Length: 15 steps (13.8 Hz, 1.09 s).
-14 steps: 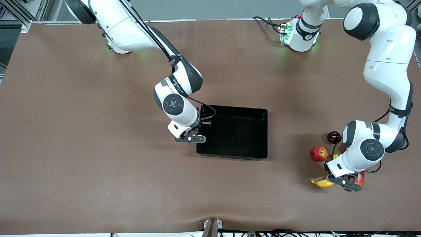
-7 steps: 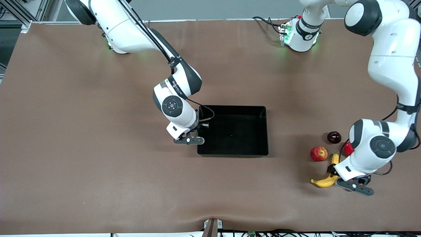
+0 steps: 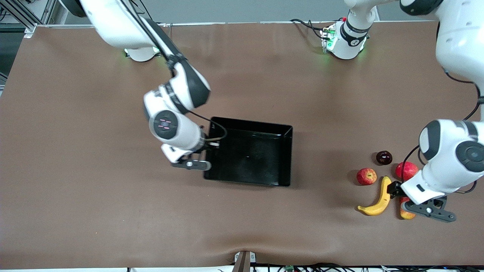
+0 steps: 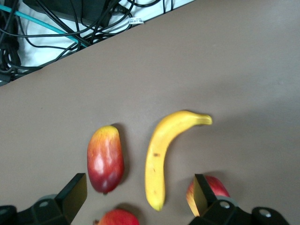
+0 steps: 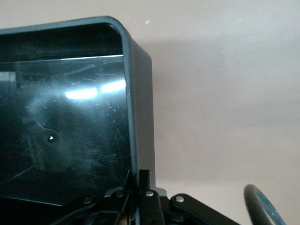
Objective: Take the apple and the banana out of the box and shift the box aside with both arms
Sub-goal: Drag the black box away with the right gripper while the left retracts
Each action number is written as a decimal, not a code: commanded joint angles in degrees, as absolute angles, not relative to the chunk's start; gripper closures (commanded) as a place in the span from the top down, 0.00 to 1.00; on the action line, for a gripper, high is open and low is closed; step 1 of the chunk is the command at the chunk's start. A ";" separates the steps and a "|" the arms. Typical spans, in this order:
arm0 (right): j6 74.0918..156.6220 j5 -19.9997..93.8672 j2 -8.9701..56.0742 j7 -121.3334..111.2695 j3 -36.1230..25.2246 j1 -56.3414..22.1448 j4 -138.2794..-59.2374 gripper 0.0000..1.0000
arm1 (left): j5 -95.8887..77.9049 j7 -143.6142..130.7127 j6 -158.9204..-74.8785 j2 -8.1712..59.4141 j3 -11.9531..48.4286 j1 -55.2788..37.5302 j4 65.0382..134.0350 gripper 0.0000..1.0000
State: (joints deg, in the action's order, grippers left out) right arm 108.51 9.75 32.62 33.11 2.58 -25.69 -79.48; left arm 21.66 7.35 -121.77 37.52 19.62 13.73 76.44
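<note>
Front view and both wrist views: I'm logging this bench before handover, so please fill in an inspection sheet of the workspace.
Surface: brown table mat, slightly rippled at the edge nearest the front camera.
Job's things: black box mid-table, nothing in it; banana and apple on the mat at the left arm's end.
Clutter: mango beside the banana, a red fruit and a dark purple fruit close by.
Grippers: right gripper shut on the black box wall; left gripper open over the mango and banana, holding nothing.
Cables: bundle off the table edge; leads at the left arm's base.
Surroundings: metal frame at a table corner.
</note>
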 commanded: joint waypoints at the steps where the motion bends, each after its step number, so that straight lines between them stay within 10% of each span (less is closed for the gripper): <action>1: 104.08 9.32 26.21 30.70 3.60 -20.06 -81.47 0.00 | 19.34 4.40 -118.22 28.77 19.60 13.80 83.74 1.00; 10: 97.73 9.84 15.56 -5.85 3.52 10.07 -94.91 0.00 | 10.30 1.06 -104.87 14.60 20.65 13.89 87.19 1.00; 15: 111.68 8.97 15.91 -15.91 3.43 20.73 -105.71 0.00 | 5.89 0.97 -100.99 9.59 21.01 14.15 86.49 1.00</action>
State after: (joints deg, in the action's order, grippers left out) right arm 106.91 9.24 18.29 -14.83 1.81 18.63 -100.14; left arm 7.43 1.56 -101.86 12.77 20.81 13.57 85.25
